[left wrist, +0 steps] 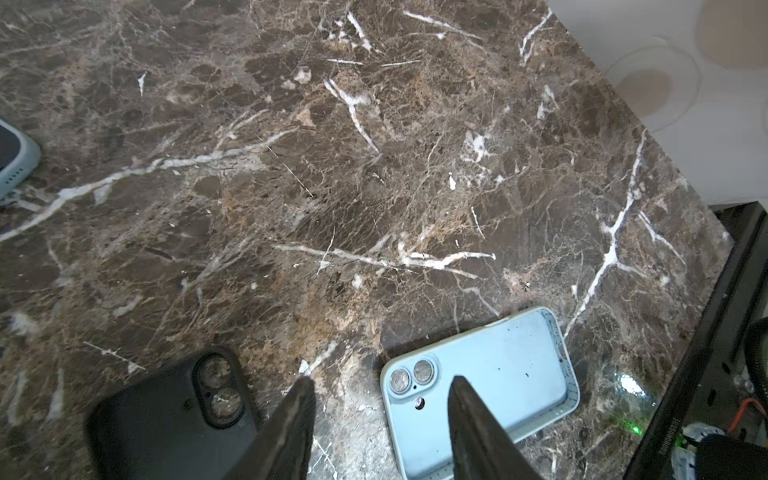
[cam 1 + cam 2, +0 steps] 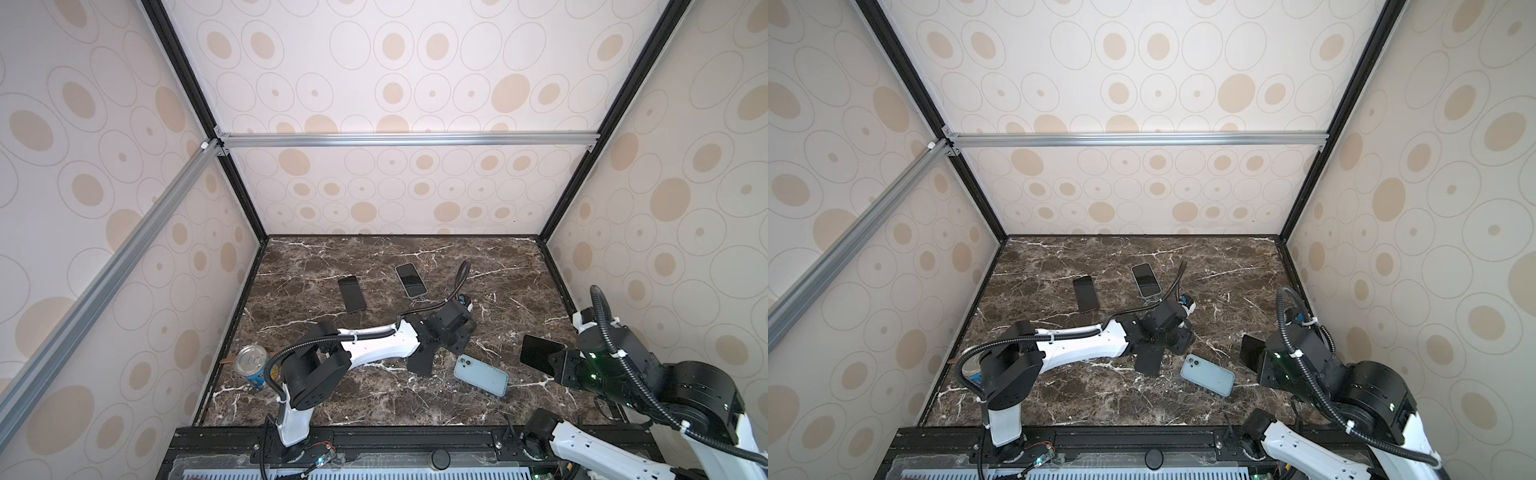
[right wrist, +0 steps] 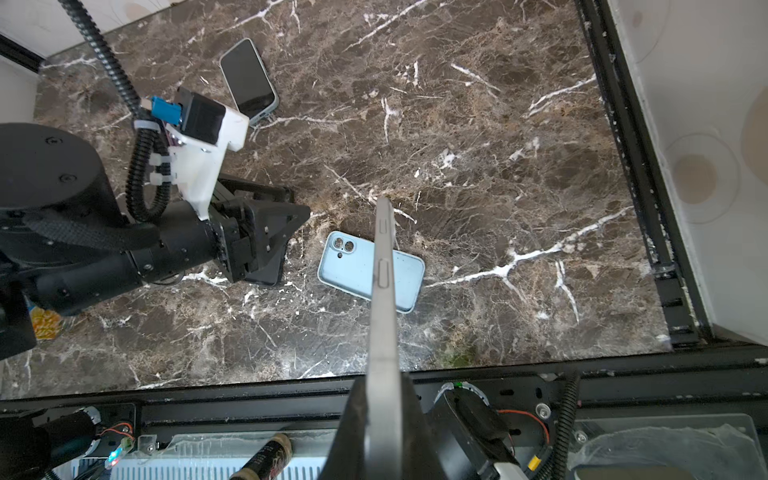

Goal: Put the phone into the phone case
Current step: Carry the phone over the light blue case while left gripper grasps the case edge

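My right gripper (image 2: 555, 362) (image 3: 384, 399) is shut on a dark-screened phone (image 2: 539, 353) (image 2: 1251, 352), held edge-on (image 3: 384, 286) above the table's right front. A light blue phone case (image 2: 481, 376) (image 2: 1207, 376) (image 3: 353, 270) lies hollow side up on the marble, just left of that phone. My left gripper (image 2: 457, 347) (image 1: 381, 380) hangs open over the case's camera end, with one finger above the case (image 1: 507, 374) and the other beside it. Nothing is gripped between its fingers.
A black phone case (image 2: 419, 362) (image 1: 166, 415) lies just left of the left gripper. Farther back lie a black phone (image 2: 352, 294) and a phone in a pale case (image 2: 410, 280). A food tin (image 2: 251, 365) stands at the left edge. Walls enclose three sides.
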